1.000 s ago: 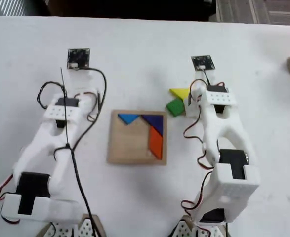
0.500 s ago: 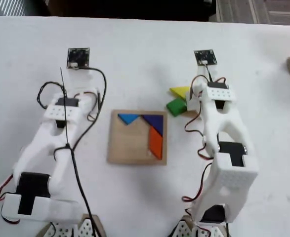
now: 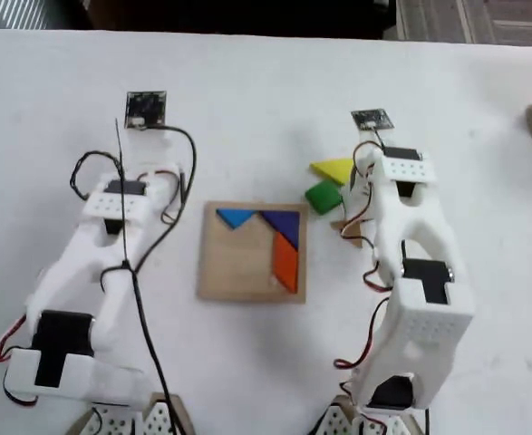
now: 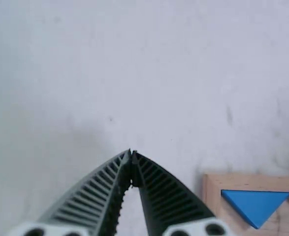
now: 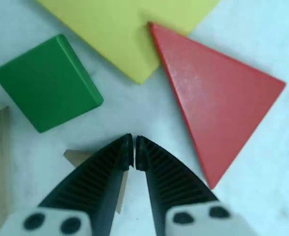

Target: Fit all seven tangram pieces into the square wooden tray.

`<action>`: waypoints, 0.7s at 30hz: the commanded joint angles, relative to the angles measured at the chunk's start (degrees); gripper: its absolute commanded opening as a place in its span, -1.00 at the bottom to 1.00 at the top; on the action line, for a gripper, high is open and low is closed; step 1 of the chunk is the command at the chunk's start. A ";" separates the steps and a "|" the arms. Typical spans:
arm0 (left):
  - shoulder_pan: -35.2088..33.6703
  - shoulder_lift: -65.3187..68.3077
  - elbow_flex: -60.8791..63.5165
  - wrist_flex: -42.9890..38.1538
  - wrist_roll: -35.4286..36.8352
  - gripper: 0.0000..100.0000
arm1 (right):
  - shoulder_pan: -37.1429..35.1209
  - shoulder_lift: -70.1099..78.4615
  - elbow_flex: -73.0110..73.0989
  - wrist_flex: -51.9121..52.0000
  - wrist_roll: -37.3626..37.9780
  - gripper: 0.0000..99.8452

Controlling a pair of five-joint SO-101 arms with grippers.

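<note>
Tray (image 3: 238,272) sat mid-table; blue triangle (image 3: 236,217) near its far-left corner, long side along far rim, tip pointing nearward. Green piece (image 5: 48,81), yellow piece (image 5: 129,29), red triangle (image 5: 213,108) loose off tray's far-right corner. Left claw (image 4: 131,167) and right claw (image 5: 134,147) pinched closed, empty

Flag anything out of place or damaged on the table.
Nothing damaged or spilled. The blue triangle, purple piece and orange piece sit in the tray; the green piece, yellow piece, red triangle and tan piece lie loose beside it, the last partly under the shut right gripper.

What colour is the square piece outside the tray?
The square piece is green; right wrist view shows it best.
</note>
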 commanded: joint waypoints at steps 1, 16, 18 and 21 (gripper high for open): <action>-0.48 -0.48 -0.88 -1.32 -0.53 -0.95 | -2.07 -10.24 9.14 -1.63 1.23 -0.96; -0.48 -0.22 -0.88 -2.37 -0.53 -0.95 | -4.53 -31.08 31.21 -12.88 1.23 -0.95; -0.48 -0.22 -0.88 -2.37 -0.53 -0.95 | -6.37 -31.08 31.30 -11.91 1.85 -0.87; -0.48 -0.22 -0.88 -2.37 -0.53 -0.95 | -9.80 -30.99 31.30 -9.19 7.56 -0.62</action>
